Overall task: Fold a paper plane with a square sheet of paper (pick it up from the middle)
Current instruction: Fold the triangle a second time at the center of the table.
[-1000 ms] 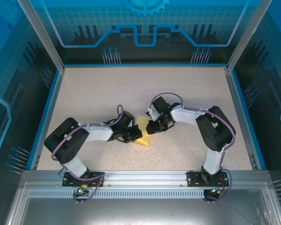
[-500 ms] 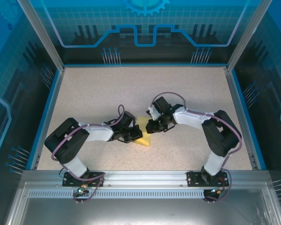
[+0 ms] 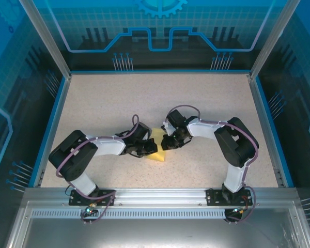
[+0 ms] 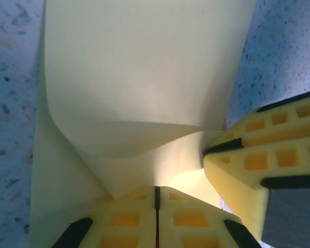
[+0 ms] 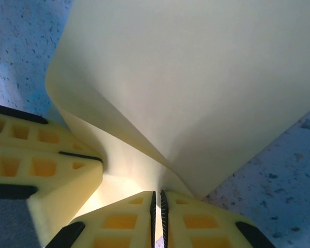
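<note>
The yellow square sheet of paper (image 3: 159, 155) lies mid-table between both arms, creased, with flaps lifted. In the left wrist view the sheet (image 4: 144, 77) rises in a fold to my left gripper (image 4: 156, 190), whose jaws are pressed together on its edge. My right gripper's fingers (image 4: 258, 175) touch the same fold from the right. In the right wrist view the sheet (image 5: 196, 77) runs down into my right gripper (image 5: 157, 194), slightly open at a thin edge of it. My left gripper's fingers (image 5: 41, 170) sit at the left.
The speckled table (image 3: 119, 103) is bordered by a blue rim (image 3: 56, 119) and glass walls. Both arms (image 3: 232, 139) bend inward with their wrists almost meeting at the sheet. A metal rail (image 3: 160, 196) runs along the near edge.
My right gripper has narrowed onto the paper's edge and shifted slightly left toward the left gripper. The left gripper stays shut in place.
</note>
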Controlling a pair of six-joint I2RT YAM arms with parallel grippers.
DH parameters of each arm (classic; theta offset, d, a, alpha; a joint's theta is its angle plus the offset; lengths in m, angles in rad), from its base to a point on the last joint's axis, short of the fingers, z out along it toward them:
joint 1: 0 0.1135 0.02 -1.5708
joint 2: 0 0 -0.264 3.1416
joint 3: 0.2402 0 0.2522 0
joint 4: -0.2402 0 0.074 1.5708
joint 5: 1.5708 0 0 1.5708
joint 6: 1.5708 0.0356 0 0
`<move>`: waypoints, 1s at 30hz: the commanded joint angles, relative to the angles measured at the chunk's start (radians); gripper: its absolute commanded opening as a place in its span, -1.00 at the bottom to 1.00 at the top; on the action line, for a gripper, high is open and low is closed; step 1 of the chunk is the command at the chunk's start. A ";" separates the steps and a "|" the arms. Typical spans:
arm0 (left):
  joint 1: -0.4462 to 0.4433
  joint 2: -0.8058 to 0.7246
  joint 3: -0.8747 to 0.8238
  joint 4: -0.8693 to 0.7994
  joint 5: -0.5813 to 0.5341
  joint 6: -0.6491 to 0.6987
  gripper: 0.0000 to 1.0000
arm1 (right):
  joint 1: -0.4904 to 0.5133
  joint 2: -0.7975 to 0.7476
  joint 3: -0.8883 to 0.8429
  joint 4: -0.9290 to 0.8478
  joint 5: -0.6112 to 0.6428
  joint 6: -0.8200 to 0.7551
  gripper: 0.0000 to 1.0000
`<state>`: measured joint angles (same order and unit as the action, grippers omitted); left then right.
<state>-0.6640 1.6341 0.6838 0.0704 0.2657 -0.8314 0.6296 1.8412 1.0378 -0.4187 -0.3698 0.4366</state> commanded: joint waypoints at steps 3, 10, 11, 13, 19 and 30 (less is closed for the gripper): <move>-0.009 -0.089 0.034 -0.043 -0.051 0.025 -0.84 | 0.005 0.034 0.000 -0.043 0.028 -0.021 -0.72; -0.008 -0.032 0.036 -0.070 -0.102 0.002 -0.87 | 0.005 0.054 0.002 -0.049 0.035 -0.027 -0.73; -0.007 -0.025 0.037 -0.070 -0.109 -0.003 -0.87 | 0.005 0.056 0.004 -0.050 0.035 -0.028 -0.73; -0.007 -0.007 0.037 -0.065 -0.119 -0.007 -0.88 | 0.006 0.057 0.002 -0.050 0.039 -0.030 -0.73; -0.007 0.024 0.052 -0.098 -0.180 -0.028 -0.88 | 0.007 0.071 0.011 -0.079 0.072 -0.034 -0.73; 0.002 -0.024 0.096 -0.225 -0.314 -0.040 -0.76 | 0.012 0.096 0.006 -0.149 0.190 -0.081 -0.74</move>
<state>-0.6731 1.6230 0.7433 -0.0723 0.0254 -0.8688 0.6353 1.8683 1.0721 -0.4713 -0.3271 0.3866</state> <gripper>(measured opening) 0.117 0.130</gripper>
